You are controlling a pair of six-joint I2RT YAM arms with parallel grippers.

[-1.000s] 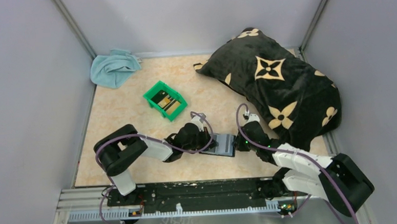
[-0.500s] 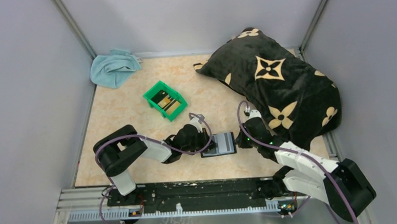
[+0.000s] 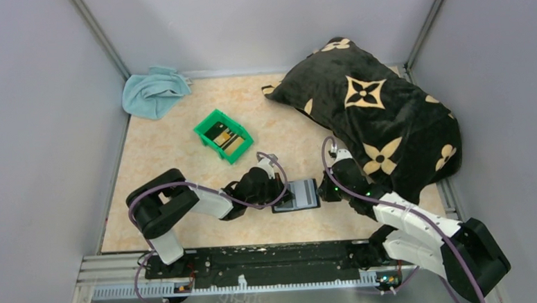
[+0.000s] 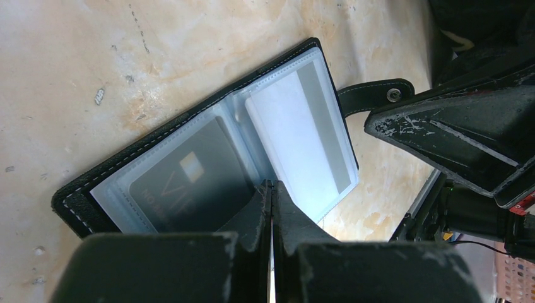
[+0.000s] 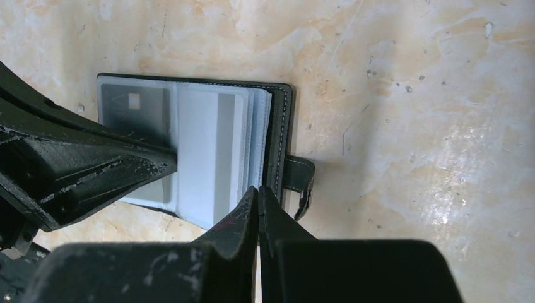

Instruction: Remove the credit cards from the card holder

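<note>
The black card holder (image 3: 297, 195) lies open on the marbled tabletop between both grippers. A dark credit card (image 4: 183, 183) with a gold chip sits in its left clear sleeve. In the right sleeve is a pale grey-white card (image 4: 303, 129). My left gripper (image 4: 272, 184) is shut, its tips pressing down at the fold between the two sleeves. My right gripper (image 5: 258, 189) is also shut, its tips at the right edge of the sleeves beside the snap strap (image 5: 299, 183). Neither holds anything between its fingers. Dark cards with gold markings (image 3: 222, 136) lie in the green bin (image 3: 206, 122).
A large black pillow (image 3: 374, 111) with tan flower shapes fills the back right and comes close to the right arm. A light blue cloth (image 3: 153, 91) is bunched in the back left corner. Grey walls enclose the table on three sides.
The card holder has shifted slightly left and lies squarer than a second ago. The right arm's elbow swung outward. Over the last half second almost nothing moved.
</note>
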